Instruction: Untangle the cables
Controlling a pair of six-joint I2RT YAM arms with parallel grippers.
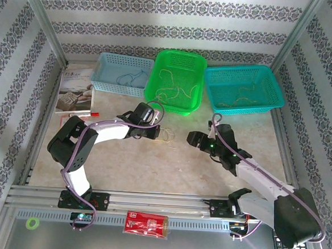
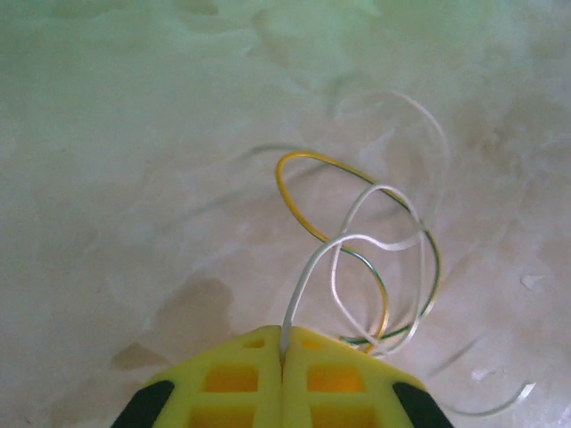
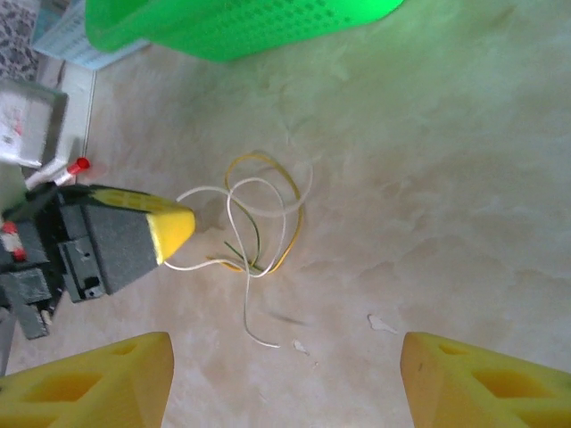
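The cables (image 1: 166,137) are a small loose clump of thin white and yellow-and-green cords on the table's middle. My left gripper (image 2: 283,343) is shut on the white cable (image 2: 308,272), whose end runs straight between the yellow fingers. The yellow-and-green cable (image 2: 434,259) loops through it just ahead. In the right wrist view the clump (image 3: 259,223) lies ahead, with the left gripper's yellow tip (image 3: 171,232) at its left. My right gripper (image 3: 285,383) stands open, to the right of the cables (image 1: 194,139), holding nothing.
Three baskets line the back: light blue (image 1: 121,74), green (image 1: 176,79) and teal (image 1: 242,89), each with thin cords inside. A book (image 1: 75,89) and a red pen (image 1: 90,113) lie at the left. A white scrap (image 3: 384,323) lies near the clump.
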